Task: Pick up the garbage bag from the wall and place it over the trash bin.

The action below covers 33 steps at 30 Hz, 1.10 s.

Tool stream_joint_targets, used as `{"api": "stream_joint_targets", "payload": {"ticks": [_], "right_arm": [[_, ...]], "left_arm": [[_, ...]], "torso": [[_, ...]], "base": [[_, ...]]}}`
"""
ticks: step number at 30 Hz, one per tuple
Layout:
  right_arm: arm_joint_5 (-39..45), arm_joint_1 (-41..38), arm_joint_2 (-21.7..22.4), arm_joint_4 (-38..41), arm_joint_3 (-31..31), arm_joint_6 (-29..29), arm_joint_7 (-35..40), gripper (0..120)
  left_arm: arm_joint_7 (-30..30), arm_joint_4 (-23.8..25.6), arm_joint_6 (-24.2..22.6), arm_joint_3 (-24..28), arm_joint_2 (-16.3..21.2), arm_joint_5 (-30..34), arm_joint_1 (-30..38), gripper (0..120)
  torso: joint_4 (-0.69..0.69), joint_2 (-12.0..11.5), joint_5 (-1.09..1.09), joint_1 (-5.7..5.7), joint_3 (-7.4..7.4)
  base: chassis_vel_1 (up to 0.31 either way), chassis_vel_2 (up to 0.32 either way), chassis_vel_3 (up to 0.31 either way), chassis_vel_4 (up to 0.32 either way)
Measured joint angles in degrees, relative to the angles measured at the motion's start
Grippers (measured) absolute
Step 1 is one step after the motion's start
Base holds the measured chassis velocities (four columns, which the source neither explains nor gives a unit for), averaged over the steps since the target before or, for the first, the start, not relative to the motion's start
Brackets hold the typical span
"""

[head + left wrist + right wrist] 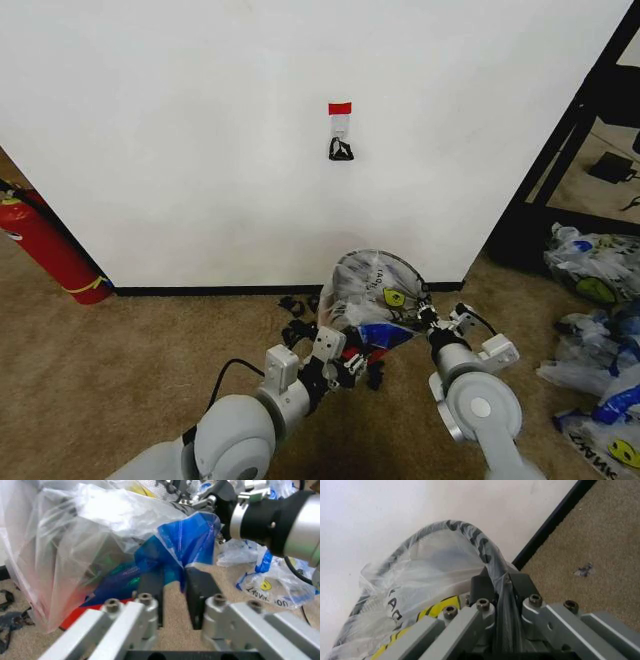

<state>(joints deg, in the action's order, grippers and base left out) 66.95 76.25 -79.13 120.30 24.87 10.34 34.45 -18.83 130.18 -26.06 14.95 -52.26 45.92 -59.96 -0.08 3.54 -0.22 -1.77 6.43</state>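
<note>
1. Left gripper sits low centre of the head view, at the near side of the trash bin. In the left wrist view its fingers stand apart with carpet showing between them, and the blue handle of the garbage bag hangs just in front of the tips; nothing is clamped.
2. Right gripper is lower centre-right of the head view, at the bin's right edge. In the right wrist view its fingers are pinched on bag film at the dark bin rim.
3. The garbage bag is draped over the bin's top, bunched, with the yellow smiley facing right and blue plastic at the near lower edge. The bin stands on the carpet, at the base of the wall, centre of frame.
4. Small black bits lie on the carpet just left of the bin.
5. Red base shows under the bag in the left wrist view.
6. Heap of similar smiley bags sits at the right edge of the head view.
7. Red fire extinguisher leans at the left edge against the wall.
8. Hook with red tape strip sits upper centre on the wall.
</note>
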Motion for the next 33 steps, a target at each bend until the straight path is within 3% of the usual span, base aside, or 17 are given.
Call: {"api": "stream_joint_targets", "payload": {"ticks": [4, 16, 22, 27, 33], "right_arm": [[0.0, 0.2, -0.2, 0.1, 0.0, 0.0, 0.0, 1], [-0.7, 1.3, -1.5, 0.8, 0.1, 0.2, 0.6, 1], [-0.7, 0.8, -1.4, 0.5, 0.1, 0.1, 1.4, 1], [0.0, 0.5, -1.0, 0.9, 0.0, 0.1, 2.0, 1], [0.4, 1.2, -1.1, 2.0, -0.5, 0.3, 2.1, 1]], "left_arm": [[0.0, -0.1, 0.6, 0.4, -0.2, -0.8, -0.5, 0], [3.4, 0.0, 1.8, 4.2, -0.2, -10.6, -5.0, 0], [4.6, -3.7, 3.0, 8.9, -1.4, -16.3, -6.4, 0], [5.4, -13.8, 4.7, 14.1, -8.7, -23.6, -4.2, 0], [3.9, -20.0, 5.1, 16.1, -16.0, -23.5, 0.2, 0]], "torso": [[0.0, 0.0, 0.0, 0.0, 0.0], [0.0, 0.0, 0.0, 0.0, 0.0], [0.01, 0.0, 0.01, 0.0, -0.01], [0.0, 0.0, 0.01, 0.0, 0.0], [-0.01, 0.0, 0.01, 0.0, 0.0]], "base": [[0.0, 0.0, 0.0, 0.0], [0.0, 0.0, 0.0, 0.0], [0.0, 0.0, 0.0, 0.0], [0.0, 0.0, 0.0, 0.0], [0.0, 0.0, 0.0, 0.0]]}}
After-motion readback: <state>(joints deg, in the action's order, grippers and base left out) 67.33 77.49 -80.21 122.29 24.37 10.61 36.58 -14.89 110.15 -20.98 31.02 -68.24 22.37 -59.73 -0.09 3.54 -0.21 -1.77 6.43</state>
